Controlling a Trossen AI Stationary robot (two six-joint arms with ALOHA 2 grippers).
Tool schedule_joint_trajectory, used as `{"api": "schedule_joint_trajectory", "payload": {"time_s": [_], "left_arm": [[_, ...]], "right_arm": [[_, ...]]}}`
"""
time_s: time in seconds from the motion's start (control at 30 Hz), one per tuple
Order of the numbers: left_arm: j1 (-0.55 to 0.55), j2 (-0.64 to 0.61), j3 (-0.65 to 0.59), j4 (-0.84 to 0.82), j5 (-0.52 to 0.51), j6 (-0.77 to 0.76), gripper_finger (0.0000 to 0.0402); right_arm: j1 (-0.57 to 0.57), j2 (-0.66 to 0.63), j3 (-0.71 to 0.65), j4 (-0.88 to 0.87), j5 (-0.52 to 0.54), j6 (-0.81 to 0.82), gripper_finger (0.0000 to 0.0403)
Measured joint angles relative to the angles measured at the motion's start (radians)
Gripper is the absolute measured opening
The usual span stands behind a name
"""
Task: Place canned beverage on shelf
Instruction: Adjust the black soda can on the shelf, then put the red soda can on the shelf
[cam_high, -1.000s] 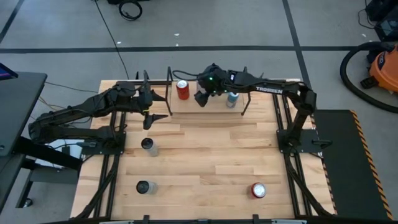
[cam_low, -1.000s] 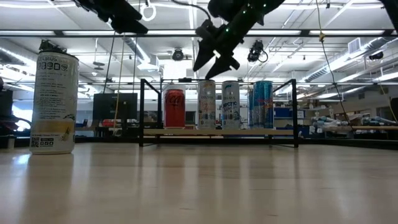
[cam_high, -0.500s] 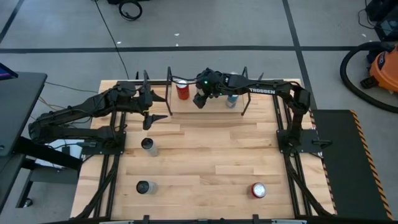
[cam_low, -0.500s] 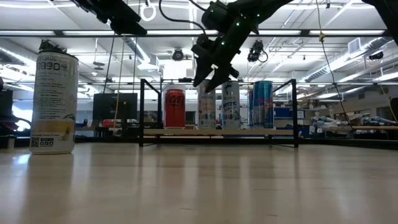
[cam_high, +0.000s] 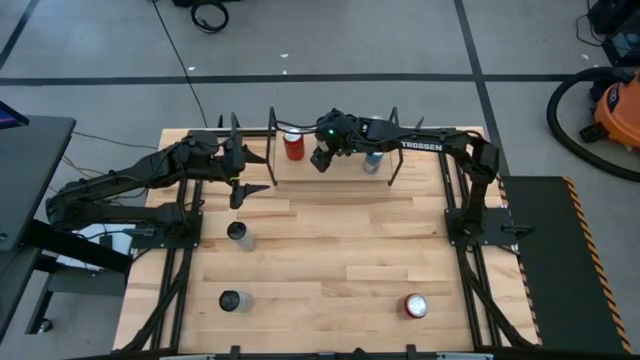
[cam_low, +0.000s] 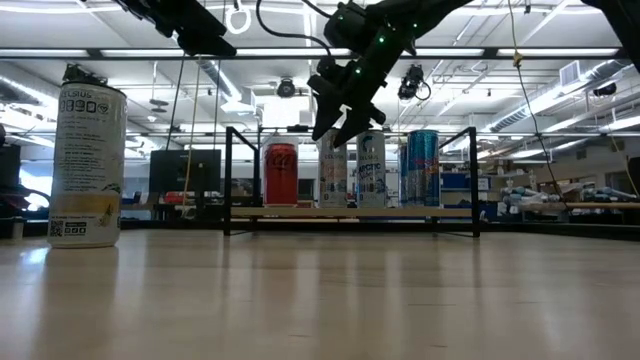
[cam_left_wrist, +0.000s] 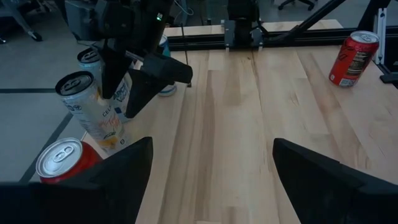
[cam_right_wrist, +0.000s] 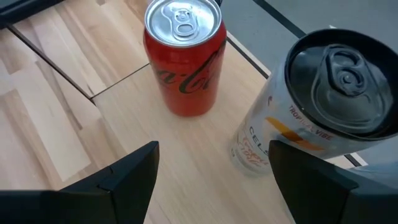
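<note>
The table is wide bare wood, and the shelf sits along its far edge between two black rod frames. On it stand a red cola can, a pale Celsius can just beside it, a white can and a blue one. My right gripper hangs just above the shelf's front edge near the Celsius can, fingers parted most of the way and holding nothing. My left gripper waits off the shelf's left end, wide open and empty.

The risk, I judge, is swinging sideways as I lift: a finger could clip the Celsius can and topple it against its neighbours. The rod frames box the ends, so the open room is upward and back over the table, where three loose cans stand well apart.
</note>
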Motion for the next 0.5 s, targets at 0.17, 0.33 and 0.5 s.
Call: {"api": "schedule_joint_trajectory", "payload": {"time_s": [0.17, 0.33, 0.5], "left_arm": [[0.000, 0.000, 0.000, -0.008, 0.000, 0.000, 0.0332], [0.000, 0.000, 0.000, -0.027, 0.000, -0.001, 0.0332], [0.000, 0.000, 0.000, -0.030, 0.000, -0.003, 0.0332]], "right_arm": [[-0.001, 0.000, 0.000, 0.002, -0.023, -0.010, 0.0312], [0.020, -0.037, 0.000, -0.003, -0.192, -0.039, 0.0312], [0.063, -0.086, 0.000, -0.004, -0.276, -0.087, 0.0312]]}}
